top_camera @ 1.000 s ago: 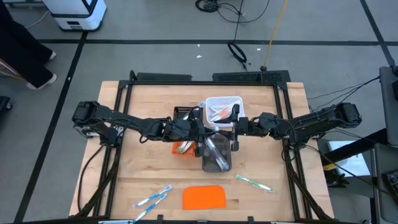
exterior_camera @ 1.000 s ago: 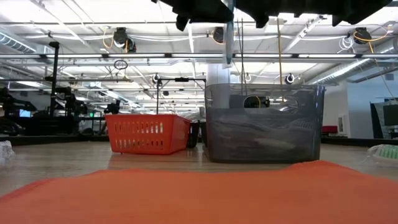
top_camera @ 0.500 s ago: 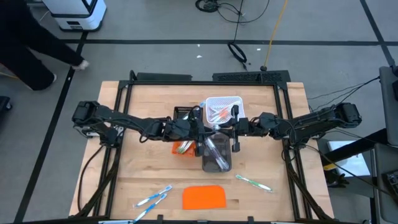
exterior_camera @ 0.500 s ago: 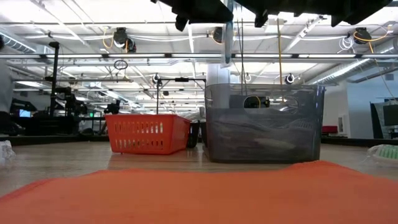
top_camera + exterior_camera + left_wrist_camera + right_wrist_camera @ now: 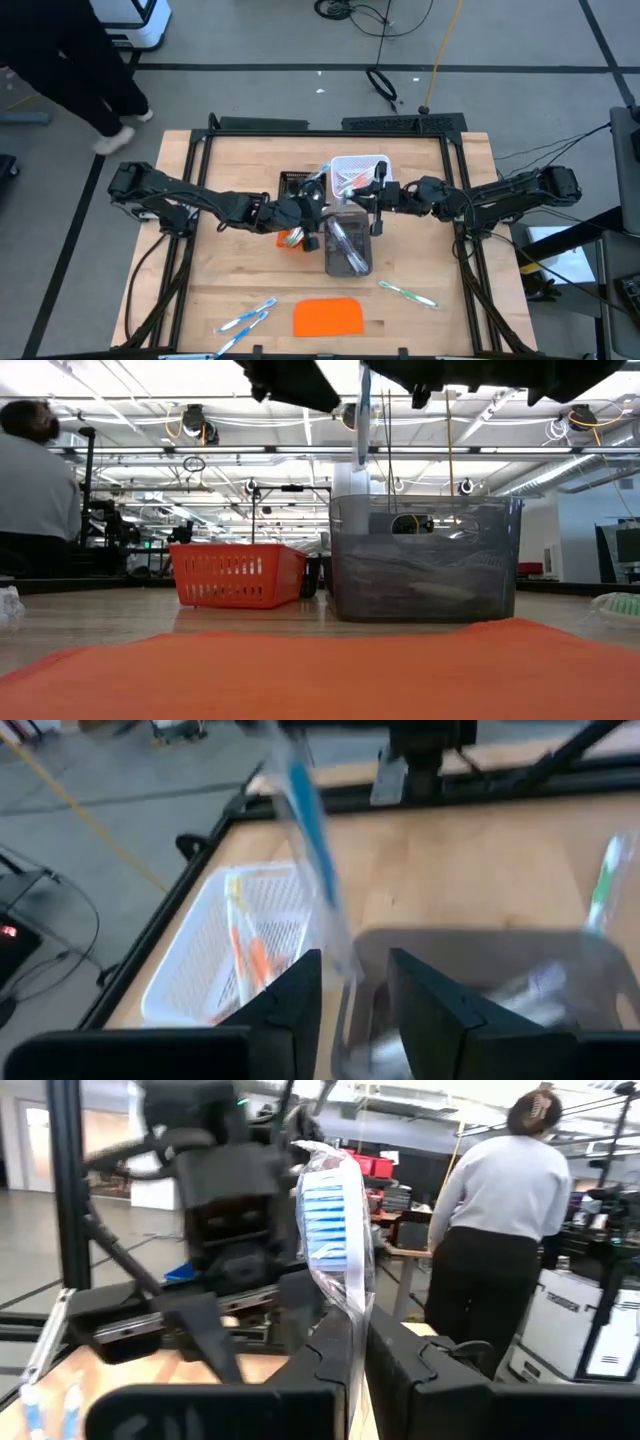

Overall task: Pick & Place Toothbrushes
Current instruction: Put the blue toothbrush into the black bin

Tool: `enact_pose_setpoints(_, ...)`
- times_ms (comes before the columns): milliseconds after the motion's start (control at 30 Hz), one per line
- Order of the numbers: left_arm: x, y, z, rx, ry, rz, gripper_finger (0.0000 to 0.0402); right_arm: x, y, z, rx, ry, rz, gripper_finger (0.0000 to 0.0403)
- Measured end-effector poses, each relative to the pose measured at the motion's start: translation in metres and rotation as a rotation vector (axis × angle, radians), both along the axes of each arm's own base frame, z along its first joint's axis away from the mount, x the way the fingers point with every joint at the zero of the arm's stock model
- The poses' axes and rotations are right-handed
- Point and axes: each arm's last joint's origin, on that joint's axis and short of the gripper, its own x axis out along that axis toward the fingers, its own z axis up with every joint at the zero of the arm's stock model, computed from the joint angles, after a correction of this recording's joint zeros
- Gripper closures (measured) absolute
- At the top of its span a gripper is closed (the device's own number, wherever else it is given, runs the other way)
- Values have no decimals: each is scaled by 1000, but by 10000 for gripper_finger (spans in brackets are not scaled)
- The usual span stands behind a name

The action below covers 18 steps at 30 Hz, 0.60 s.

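Note:
A blue toothbrush (image 5: 327, 1205) in a clear wrapper stands upright in the air over the grey bin (image 5: 348, 248), with my right gripper (image 5: 358, 1345) shut on it. It also shows in the low view as a thin upright toothbrush (image 5: 365, 415). My left gripper (image 5: 355, 985) is open just left of it. The wrapper's lower end (image 5: 343, 960) sits ahead of the left fingertips, and I cannot tell whether they touch. Two blue toothbrushes (image 5: 245, 318) and a green toothbrush (image 5: 407, 292) lie flat on the table near its front edge. My right gripper pinches the wrapped toothbrush's handle (image 5: 352, 1295) between its two fingers, below the bristle head. The fingers come about level from the table's right and lie across the brush. The brush stands upright, head up, lifted clear above the grey bin.
A white basket (image 5: 360, 172) with orange toothbrushes stands behind the bin, with a black tray (image 5: 292, 181) to its left. An orange basket (image 5: 235, 573) stands under my left arm. An orange slab (image 5: 328, 317) lies near the front edge. A person (image 5: 95, 60) walks past the far left corner.
My left gripper has drawn back a little toward the table's left edge, away from the upright toothbrush. The toothbrush has passed from my left gripper to my right gripper. A person has walked into view at the far left.

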Motion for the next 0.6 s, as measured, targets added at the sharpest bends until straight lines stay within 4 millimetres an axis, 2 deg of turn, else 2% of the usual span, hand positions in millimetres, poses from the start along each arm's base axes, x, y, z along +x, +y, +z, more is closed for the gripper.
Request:
enact_pose_setpoints(200, -9, -10, 1, -23, 34, 0, 279, 4, -17, 3, 29, -86, -57, 397)
enact_pose_setpoints(467, -13, -22, -3, -18, 70, -20, 279, 25, -53, -25, 124, -146, -148, 397)
enact_pose_setpoints(600, -16, -26, -4, -16, 91, -29, 279, 33, -71, -39, 199, -198, -134, 397)
